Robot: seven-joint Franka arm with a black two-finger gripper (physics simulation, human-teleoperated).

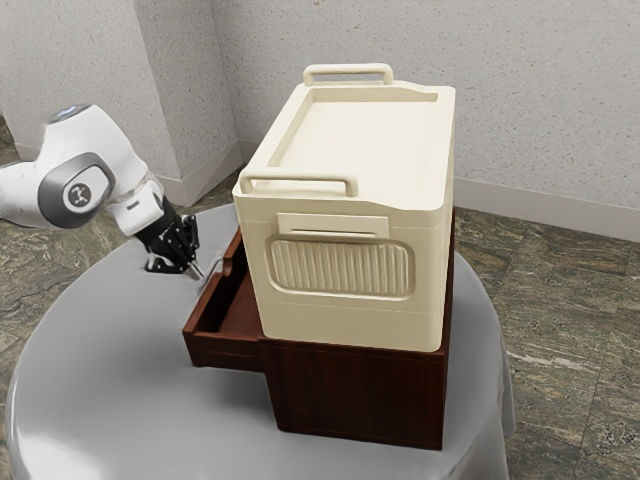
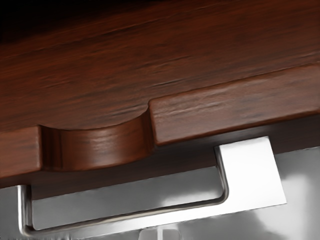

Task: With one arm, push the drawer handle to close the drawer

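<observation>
Exterior view: my hand (image 1: pixel 197 271) is left of centre, its tips drawn together with nothing between them. The handle (image 1: pixel 213 267) sits just beside them, toward the exterior view's right, on the outer face of the drawer (image 1: pixel 224 352). Drawer stands out from the cabinet (image 1: pixel 360 392), above the worktop (image 1: pixel 120 400).

Wrist view: handle crosses the lower part of the frame, its long bar running alongside the drawer front, below the scooped notch (image 2: pixel 100 149). Contact with my tips: cannot tell.

Judgement: push across the bar, not along it, toward the cabinet, i.e. the exterior view's right. An off-centre push could skew the drawer or slip off the bar.
</observation>
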